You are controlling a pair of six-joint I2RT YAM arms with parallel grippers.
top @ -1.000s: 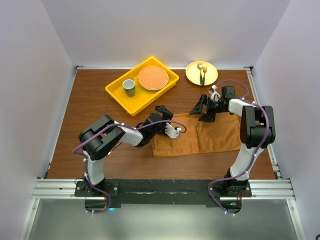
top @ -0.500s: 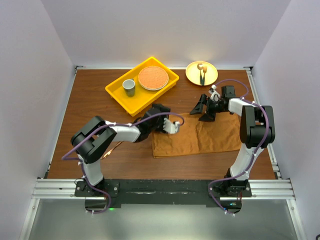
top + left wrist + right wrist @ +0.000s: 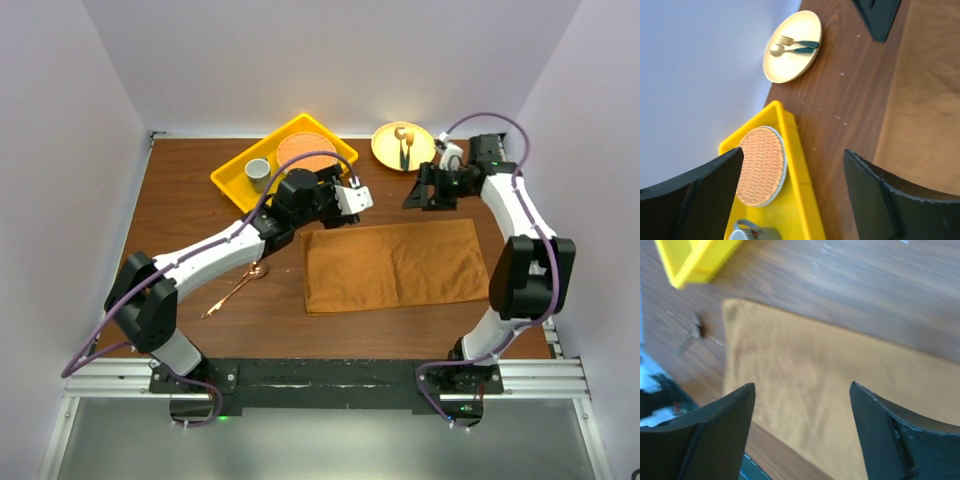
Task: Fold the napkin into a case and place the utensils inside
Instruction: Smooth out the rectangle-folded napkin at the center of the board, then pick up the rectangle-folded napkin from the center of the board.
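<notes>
Rust-brown napkin (image 3: 393, 265), flat wide oblong, lightly wrinkled surface

The wooden table (image 3: 190, 210) carried the rust-brown napkin (image 3: 395, 265), lying flat as an oblong. A copper spoon (image 3: 232, 292) lay to its left; a yellow tray (image 3: 230, 190) and yellow plate (image 3: 384, 152) sat farther back.
</notes>
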